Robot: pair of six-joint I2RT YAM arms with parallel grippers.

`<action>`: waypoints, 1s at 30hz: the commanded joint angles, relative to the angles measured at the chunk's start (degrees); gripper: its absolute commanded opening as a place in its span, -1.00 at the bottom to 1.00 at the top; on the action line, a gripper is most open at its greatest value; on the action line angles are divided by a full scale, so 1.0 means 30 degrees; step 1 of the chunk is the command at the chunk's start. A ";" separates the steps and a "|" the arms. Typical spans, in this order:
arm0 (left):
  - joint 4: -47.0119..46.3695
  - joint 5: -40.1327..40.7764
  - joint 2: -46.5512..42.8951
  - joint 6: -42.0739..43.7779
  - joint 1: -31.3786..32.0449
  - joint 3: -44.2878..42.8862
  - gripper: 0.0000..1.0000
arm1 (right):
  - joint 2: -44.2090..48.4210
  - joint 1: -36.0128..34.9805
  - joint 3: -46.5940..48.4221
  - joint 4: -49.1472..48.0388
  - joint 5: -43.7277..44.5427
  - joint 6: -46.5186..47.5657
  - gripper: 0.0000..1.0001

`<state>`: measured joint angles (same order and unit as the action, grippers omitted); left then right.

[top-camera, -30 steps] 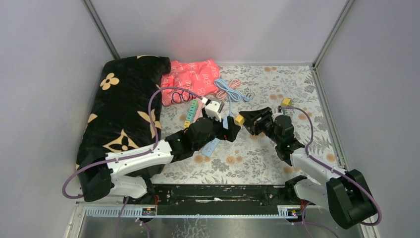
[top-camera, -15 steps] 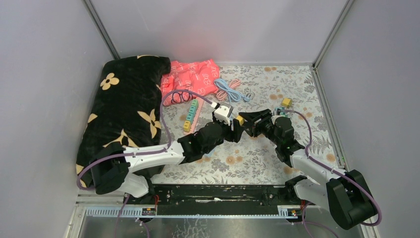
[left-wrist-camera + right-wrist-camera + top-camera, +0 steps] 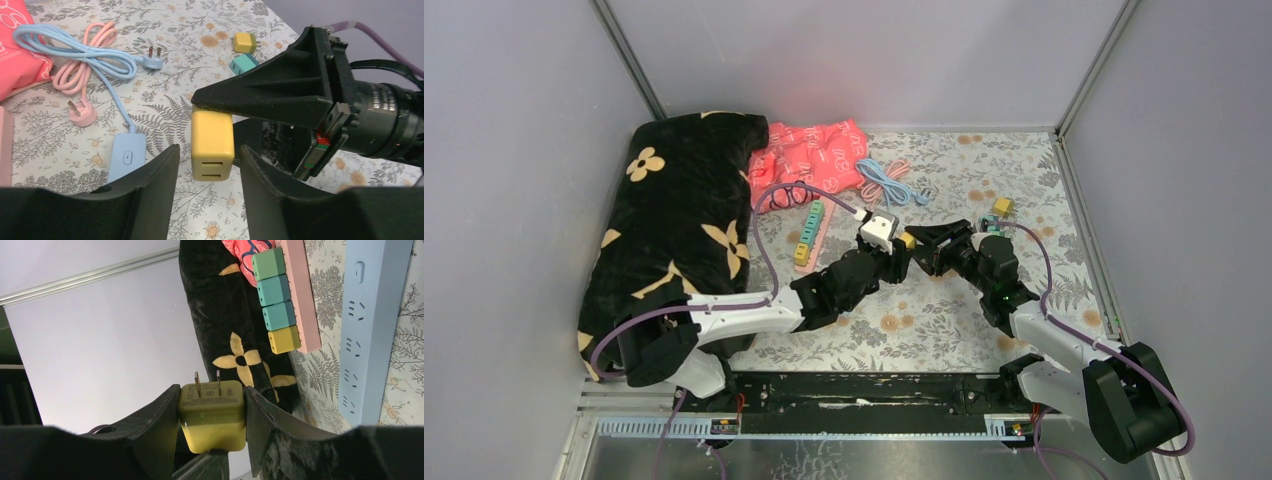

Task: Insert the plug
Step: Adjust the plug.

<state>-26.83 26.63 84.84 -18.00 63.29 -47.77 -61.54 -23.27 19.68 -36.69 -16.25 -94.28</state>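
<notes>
A yellow plug (image 3: 212,415) with two metal prongs sits between the fingers of my right gripper (image 3: 211,388), which is shut on it, held above the table. In the top view the plug (image 3: 907,240) hangs mid-table between both grippers. My left gripper (image 3: 208,148) straddles the plug's free end (image 3: 212,145), with a thin gap on each side, so it is open and not touching. A blue power strip (image 3: 372,330) lies on the floral cloth; its switch end (image 3: 125,157) shows in the left wrist view. Beside it lies a pink strip (image 3: 300,295) carrying several cube plugs.
A black flowered cushion (image 3: 674,220) fills the left side, with a pink bag (image 3: 809,155) to the right of its back part. Coiled pink and blue cables (image 3: 886,180) lie at the back centre. Loose yellow (image 3: 245,42) and teal (image 3: 243,64) cubes sit to the right.
My left arm has swung right and forward to the plug, and its jaws have narrowed around it. The right gripper has kept still with the plug.
</notes>
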 commanded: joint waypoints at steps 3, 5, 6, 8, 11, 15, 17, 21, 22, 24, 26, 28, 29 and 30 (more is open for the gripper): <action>-0.1820 0.1062 0.0432 0.0673 0.0115 0.0040 -0.03 | 0.0380 -0.0172 0.0097 -0.1221 -0.0617 -0.0376 -0.22; -0.2006 0.1005 0.0478 0.0789 0.0100 0.0016 -0.10 | 0.0386 -0.0180 0.0116 -0.1218 -0.0660 -0.0385 -0.22; -0.2039 0.0975 0.0525 0.0848 0.0091 -0.0011 -0.16 | 0.0386 -0.0161 0.0126 -0.1218 -0.0697 -0.0437 -0.22; -0.2050 0.0930 0.0587 0.0930 0.0102 -0.0071 -0.27 | 0.0408 -0.0158 0.0145 -0.1224 -0.0804 -0.0391 -0.23; -0.2072 0.0748 0.0536 0.0860 0.0108 -0.0073 -0.52 | 0.0470 -0.0180 0.0127 -0.1107 -0.0824 -0.0231 -0.23; -0.1624 0.0477 0.0242 0.0561 0.0096 -0.0073 -0.77 | 0.0641 -0.0183 0.0170 -0.0630 -0.0559 0.0487 -0.21; -0.1158 0.0420 -0.0055 0.0404 0.0115 -0.0081 -0.93 | 0.0660 -0.0180 0.0261 -0.0414 -0.0356 0.1051 -0.16; 0.0309 0.0479 -0.0759 0.0012 0.0064 -0.0069 -1.00 | 0.0707 -0.0180 0.0759 0.0465 0.0052 0.2802 0.04; 0.0745 0.0411 -0.1002 -0.0117 0.0028 -0.0025 -1.00 | 0.0653 -0.0161 0.0865 0.0640 0.0117 0.3221 0.11; 0.1661 0.0221 -0.1459 -0.0358 -0.0069 -0.0008 -1.00 | 0.0552 -0.0184 0.1013 0.0755 0.0256 0.3981 0.26; 0.2831 -0.0051 -0.1886 -0.0577 -0.0207 -0.0119 -1.00 | 0.0456 -0.0168 0.1138 0.0727 0.0178 0.4918 0.39; 0.4272 -0.0335 -0.2385 -0.0818 -0.0436 -0.0218 -1.00 | 0.0324 -0.0183 0.1614 0.1113 -0.0163 0.6335 0.51; 0.4902 -0.0632 -0.2667 -0.0939 -0.0605 -0.0242 -1.00 | 0.0217 -0.0176 0.1906 0.1311 -0.0430 0.7185 0.55; 0.5545 -0.1149 -0.2959 -0.1027 -0.0879 -0.0299 -1.00 | 0.0083 -0.0176 0.2155 0.1317 -0.0756 0.8134 0.58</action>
<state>-17.47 25.58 79.57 -19.16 62.70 -47.75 -60.71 -23.53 21.37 -33.36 -17.12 -81.17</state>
